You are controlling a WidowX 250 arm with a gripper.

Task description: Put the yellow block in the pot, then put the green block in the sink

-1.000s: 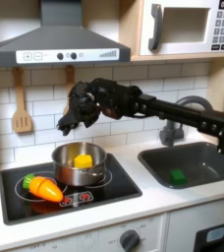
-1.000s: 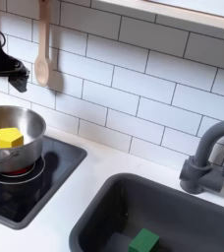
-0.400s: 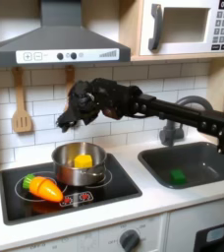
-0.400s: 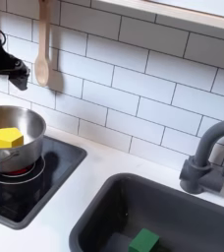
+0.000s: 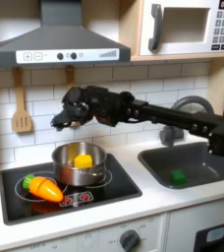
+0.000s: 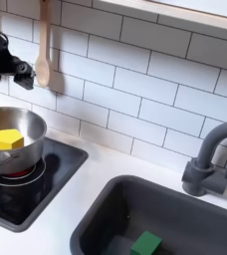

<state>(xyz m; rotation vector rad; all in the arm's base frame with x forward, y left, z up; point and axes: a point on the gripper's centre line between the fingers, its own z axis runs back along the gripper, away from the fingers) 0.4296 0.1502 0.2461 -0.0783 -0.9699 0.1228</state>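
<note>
Below the black gripper [image 5: 59, 122], a bright yellow block [image 5: 83, 159] in a shiny steel pot [image 5: 69, 170]; far off, a dark green block [image 6: 144, 244] in a dark grey sink [image 6: 185, 221].

White toy-kitchen countertop [image 5: 134, 209], smooth, running along a white brick-tile wall. Set into it:

- Black glossy cooktop [image 5: 114, 187] at the first exterior view's left. On it stand a round shiny steel pot [image 5: 65, 169] and, just beside the pot toward the front left, an orange plastic carrot with a green leafy top [image 5: 42, 187].
- Dark grey rounded-rectangular sink basin [image 6: 200, 214] at the first exterior view's right, with a dark grey arched faucet [image 6: 207, 159] standing on the counter behind it.
</note>
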